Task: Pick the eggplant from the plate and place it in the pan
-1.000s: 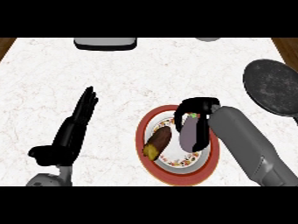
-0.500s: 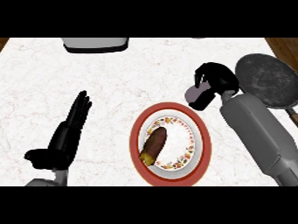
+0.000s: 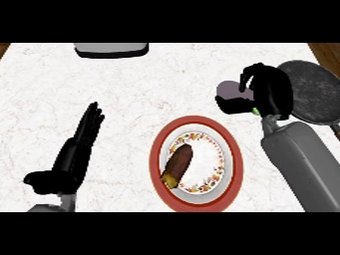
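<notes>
Head view: the right hand (image 3: 264, 94) curls round the purple eggplant (image 3: 230, 92), held above the counter (image 3: 150, 94) just left of the dark pan (image 3: 316, 97) near the right edge. If released here, it would likely miss the rim. The left hand (image 3: 73, 154) rests open. A brown item (image 3: 179, 164) lies on the red-rimmed plate (image 3: 160, 172) on white marble.
</notes>
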Robot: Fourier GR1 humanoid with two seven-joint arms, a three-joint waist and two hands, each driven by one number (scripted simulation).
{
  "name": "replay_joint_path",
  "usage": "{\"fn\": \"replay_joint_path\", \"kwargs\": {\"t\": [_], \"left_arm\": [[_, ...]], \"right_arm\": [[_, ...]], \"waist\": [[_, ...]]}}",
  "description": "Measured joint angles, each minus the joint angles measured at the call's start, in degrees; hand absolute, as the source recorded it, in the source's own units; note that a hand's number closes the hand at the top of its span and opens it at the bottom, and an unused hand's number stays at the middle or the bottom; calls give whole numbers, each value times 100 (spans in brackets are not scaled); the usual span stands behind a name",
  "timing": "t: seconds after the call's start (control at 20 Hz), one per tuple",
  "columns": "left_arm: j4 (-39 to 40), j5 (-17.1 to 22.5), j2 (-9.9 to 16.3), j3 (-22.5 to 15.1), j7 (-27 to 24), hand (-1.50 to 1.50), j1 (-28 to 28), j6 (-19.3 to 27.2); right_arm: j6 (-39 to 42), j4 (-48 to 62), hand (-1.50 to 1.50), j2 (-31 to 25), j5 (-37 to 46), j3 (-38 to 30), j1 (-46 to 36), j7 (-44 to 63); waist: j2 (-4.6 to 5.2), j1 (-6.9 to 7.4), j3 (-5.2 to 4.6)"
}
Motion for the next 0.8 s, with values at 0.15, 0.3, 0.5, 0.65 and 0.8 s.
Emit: {"fn": "replay_joint_path", "kwargs": {"t": [0.15, 0.3, 0.5, 0.65, 0.8], "left_arm": [[54, -23, -61, -21, -49, 0, -34, -56], [60, -124, -124, -48, -104, 0, -22, -37], [19, -145, -158, -33, 102, 0, -183, -97], [116, -194, -247, -42, -9, 0, -170, -106], [46, -194, -244, -24, 34, 0, -176, -146]], "right_arm": [[-241, -410, 150, -67, -26, -322, 337, 166], [-478, -622, 150, -133, -119, -679, 645, 110], [-862, -195, 150, -326, -371, -1290, 811, -457], [-1179, 362, 150, -530, -487, -1689, 823, -1057], [-1597, 1027, 150, -719, -332, -1957, 674, -1489]], "waist": [[36, 75, 2], [58, 132, 4], [81, 189, 7], [94, 223, 9], [106, 265, 9]]}}
